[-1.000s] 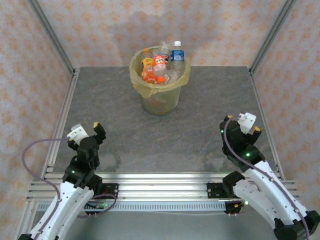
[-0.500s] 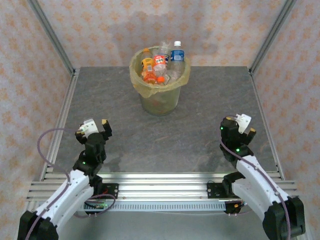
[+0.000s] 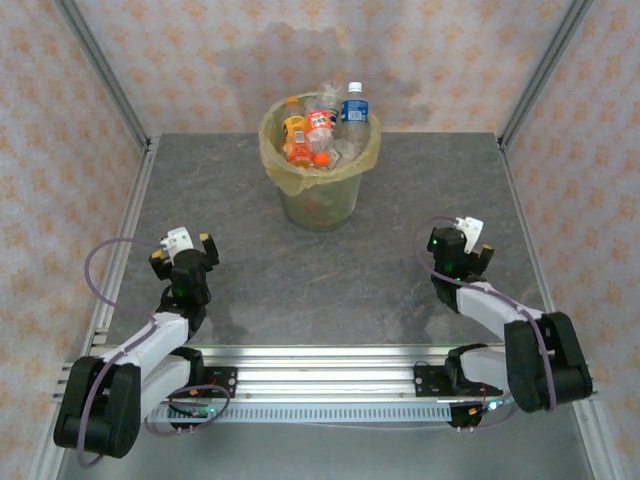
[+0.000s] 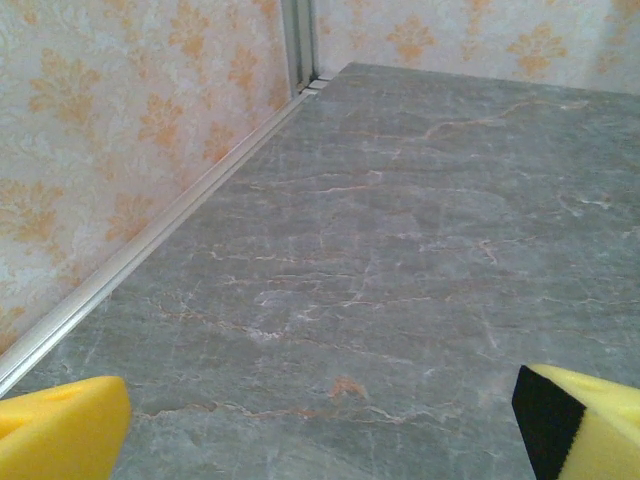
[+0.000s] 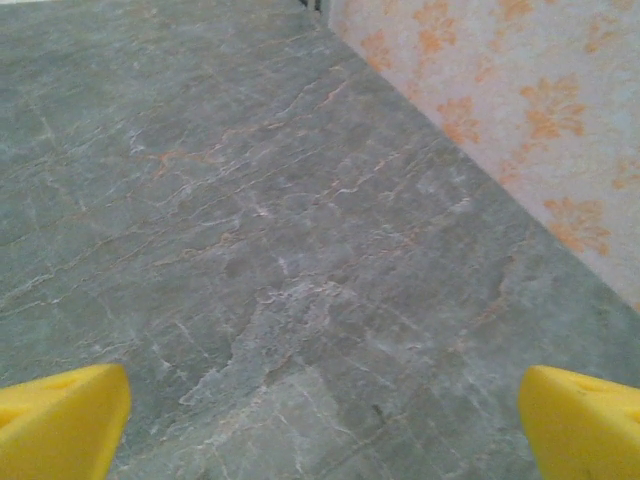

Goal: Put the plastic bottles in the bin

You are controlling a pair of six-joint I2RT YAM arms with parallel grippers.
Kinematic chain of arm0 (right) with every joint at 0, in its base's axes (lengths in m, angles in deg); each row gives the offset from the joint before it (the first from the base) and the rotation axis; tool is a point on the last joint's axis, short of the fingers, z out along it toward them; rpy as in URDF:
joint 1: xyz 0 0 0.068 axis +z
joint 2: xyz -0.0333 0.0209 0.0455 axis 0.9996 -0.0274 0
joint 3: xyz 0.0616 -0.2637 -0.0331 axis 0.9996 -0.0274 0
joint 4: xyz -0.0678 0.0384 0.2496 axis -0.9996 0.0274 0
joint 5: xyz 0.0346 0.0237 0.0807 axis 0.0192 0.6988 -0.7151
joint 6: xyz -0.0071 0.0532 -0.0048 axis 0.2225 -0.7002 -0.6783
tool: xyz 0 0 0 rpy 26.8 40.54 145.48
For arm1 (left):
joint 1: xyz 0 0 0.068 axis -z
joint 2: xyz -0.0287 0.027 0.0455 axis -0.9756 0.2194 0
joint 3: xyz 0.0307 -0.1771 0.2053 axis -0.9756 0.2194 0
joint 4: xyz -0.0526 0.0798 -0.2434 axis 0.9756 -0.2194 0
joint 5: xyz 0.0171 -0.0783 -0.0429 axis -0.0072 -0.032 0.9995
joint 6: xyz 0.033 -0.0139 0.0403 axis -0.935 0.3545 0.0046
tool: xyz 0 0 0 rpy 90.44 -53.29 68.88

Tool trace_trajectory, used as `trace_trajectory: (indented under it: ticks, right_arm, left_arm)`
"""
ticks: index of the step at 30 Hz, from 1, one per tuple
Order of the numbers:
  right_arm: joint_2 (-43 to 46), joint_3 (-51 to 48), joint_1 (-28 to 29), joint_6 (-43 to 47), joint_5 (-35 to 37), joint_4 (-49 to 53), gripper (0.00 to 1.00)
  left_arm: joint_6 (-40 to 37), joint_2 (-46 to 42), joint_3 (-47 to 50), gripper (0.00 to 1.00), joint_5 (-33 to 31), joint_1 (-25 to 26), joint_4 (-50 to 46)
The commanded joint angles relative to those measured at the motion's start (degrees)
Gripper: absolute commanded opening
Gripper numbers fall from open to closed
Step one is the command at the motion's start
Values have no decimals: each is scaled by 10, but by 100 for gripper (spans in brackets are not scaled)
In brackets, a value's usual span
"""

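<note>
— If you start from the biggest thing, what is it?

— That's the grey veined tabletop (image 3: 430, 190), with patterned walls (image 3: 200, 50) on three sides.

— And the bin?

— The bin (image 3: 320, 208) stands at the far middle of the tabletop, close to the back edge. A yellow-green bag (image 3: 278, 172) is folded over its rim.

— Where are the arms?

— Both are folded low at the near edge, well apart from the bin. The left arm (image 3: 150, 342) is by the left rail and the right arm (image 3: 492, 302) is toward the right side.

— What about the bottles?

— The bottles (image 3: 318, 130) are piled in the bin, and their tops stick up above the rim. An orange one (image 3: 294, 134) is on the left and a blue-labelled one (image 3: 354, 108) with a white cap is at the back right.

— How do the jaws stand?

— The left jaws are spread wide and hold nothing. In the left wrist view their yellow pads (image 4: 60, 430) sit at opposite bottom corners, with bare tabletop between them.

— And the right?

— The right jaws are just as wide and also hold nothing. Their pads (image 5: 60, 420) are in the right wrist view's bottom corners, well above the stone.
</note>
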Motion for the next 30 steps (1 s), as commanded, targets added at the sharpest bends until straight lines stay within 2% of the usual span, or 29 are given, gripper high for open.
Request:
trace_trajectory:
  ticks: [1, 14, 19, 23, 26, 30]
  right_arm:
    - [-23, 17, -4, 13, -25, -66, 99]
    - [-69, 17, -4, 66, -101, -160, 99]
    - [-66, -8, -8, 95, -124, -213, 99]
    - [-68, -16, -29, 93, -151, -235, 99]
    - [-94, -33, -63, 70, -178, -291, 99]
    - [-136, -26, -86, 54, -207, -312, 99]
  left_arm:
    - [1, 27, -6, 100, 38, -20, 67]
    - [-17, 224, -69, 100, 103, -26, 191]
    - [-27, 270, -87, 100, 128, -26, 199]
    - [-33, 280, -119, 100, 140, -26, 152]
    - [-34, 280, -120, 100, 141, -26, 147]
    - [-35, 281, -121, 100, 141, -26, 147]
